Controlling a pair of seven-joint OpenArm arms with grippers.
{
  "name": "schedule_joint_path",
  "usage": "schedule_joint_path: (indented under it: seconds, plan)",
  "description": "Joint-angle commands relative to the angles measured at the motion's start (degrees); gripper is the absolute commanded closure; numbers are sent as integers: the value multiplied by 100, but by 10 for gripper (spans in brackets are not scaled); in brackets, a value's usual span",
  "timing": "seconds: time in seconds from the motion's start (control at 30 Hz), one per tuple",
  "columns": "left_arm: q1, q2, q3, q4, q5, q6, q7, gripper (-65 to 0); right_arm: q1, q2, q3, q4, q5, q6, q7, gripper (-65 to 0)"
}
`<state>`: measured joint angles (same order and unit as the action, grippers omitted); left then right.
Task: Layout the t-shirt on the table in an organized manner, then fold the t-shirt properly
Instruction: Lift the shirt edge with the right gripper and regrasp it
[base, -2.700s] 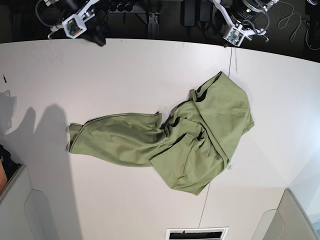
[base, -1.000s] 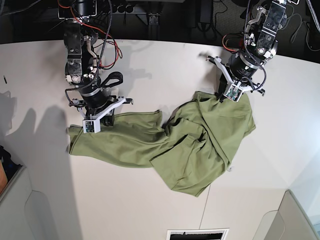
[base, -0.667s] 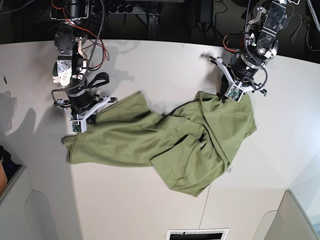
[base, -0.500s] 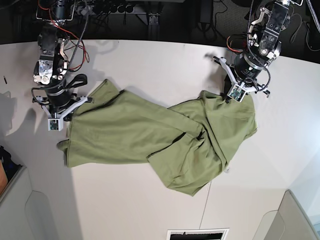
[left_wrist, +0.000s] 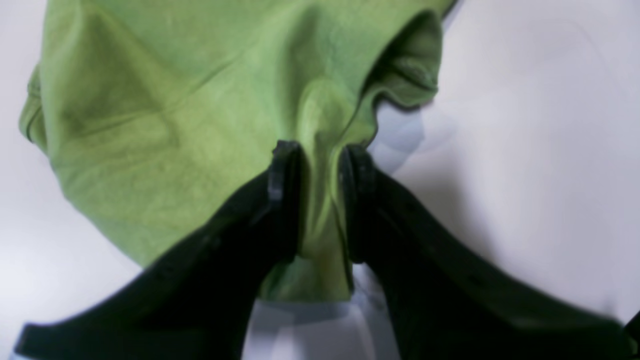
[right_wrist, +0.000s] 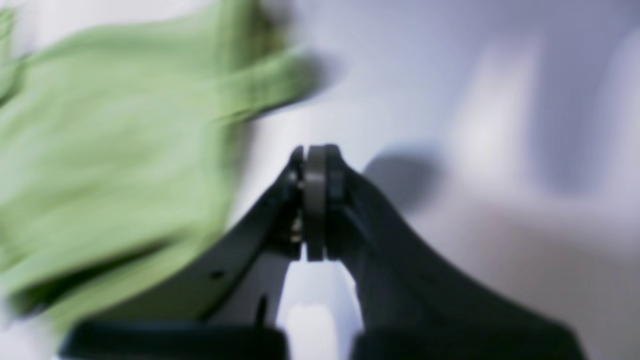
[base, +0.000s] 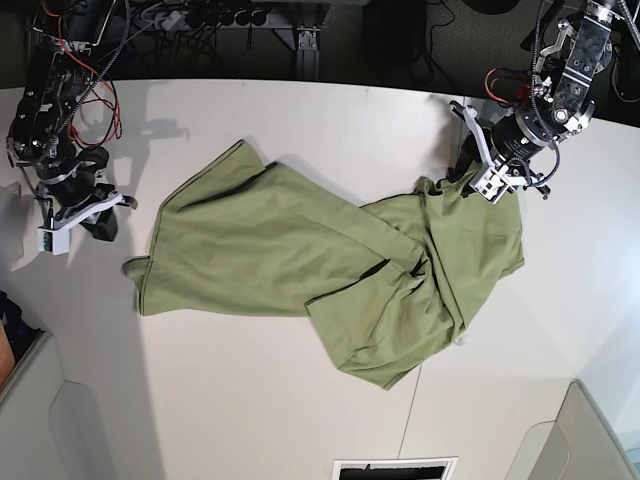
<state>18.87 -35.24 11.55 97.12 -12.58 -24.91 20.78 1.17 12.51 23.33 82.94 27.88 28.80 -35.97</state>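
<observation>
The olive-green t-shirt (base: 300, 250) lies crumpled on the white table (base: 300, 120), spread out at the left and bunched at the right. In the base view my left gripper (base: 478, 172) is at the shirt's upper right corner. The left wrist view shows its fingers (left_wrist: 285, 170) slightly apart, open, with a loose ridge of the shirt (left_wrist: 200, 100) standing between them. My right gripper (base: 100, 222) hovers left of the shirt, apart from it. The right wrist view shows that gripper (right_wrist: 315, 155) shut and empty, the blurred shirt (right_wrist: 100, 150) off to its left.
A thin dark seam (base: 412, 400) runs across the table under the shirt. Grey bins stand at the lower left (base: 50, 420) and lower right (base: 590, 430) corners. A vent (base: 395, 467) sits at the front edge. Cables and equipment line the dark back edge.
The right gripper pulled the shirt's left part up and leftward, let go and moved further left. The left gripper shifted slightly right and its jaws parted.
</observation>
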Motion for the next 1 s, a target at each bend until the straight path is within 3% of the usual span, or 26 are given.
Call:
schedule_joint_path:
  seconds: [0.0, 0.07, 0.13, 0.33, 0.43, 0.57, 0.67, 0.73, 0.87, 0.97]
  plan:
    - [17, -48, 0, 111, -57, -129, 4, -183, 85, 17, 15, 114, 590, 422, -219, -51]
    - [15, -48, 0, 118, -55, -129, 2, -183, 83, -131, -15, 208, 1410, 496, -1139, -120]
    - [17, -48, 0, 118, -52, -129, 4, -183, 4, -225, -101, 396, 1720, 562, -1720, -155]
    - [17, -48, 0, 118, -52, -127, 4, -183, -605, -221, -743, 1246, 1788, 575, -1786, -256]
    - [17, -48, 0, 118, -55, -129, 2, -183, -778, -223, -1279, 1314, 1082, 531, -1340, -311]
    - [15, -48, 0, 118, -52, -127, -26, -183, -844, -223, -2039, 1147, -157, 341, -302, -315]
    - [17, -48, 0, 118, -52, -127, -31, -183, -815, -223, -2535, 1047, -828, -52, 37, -314]
    - [17, -48, 0, 118, -52, -127, -31, -183, -817, -223, -2782, 1038, -1204, -372, 37, -276]
    - [17, -48, 0, 118, -48, -17, -151, -168, -817, -223, -3032, 1038, -1558, -573, 262, 0]
    - [17, -52, 0, 118, -22, 278, -146, -37, -730, -219, -2983, 1051, -1775, -564, 614, 0]
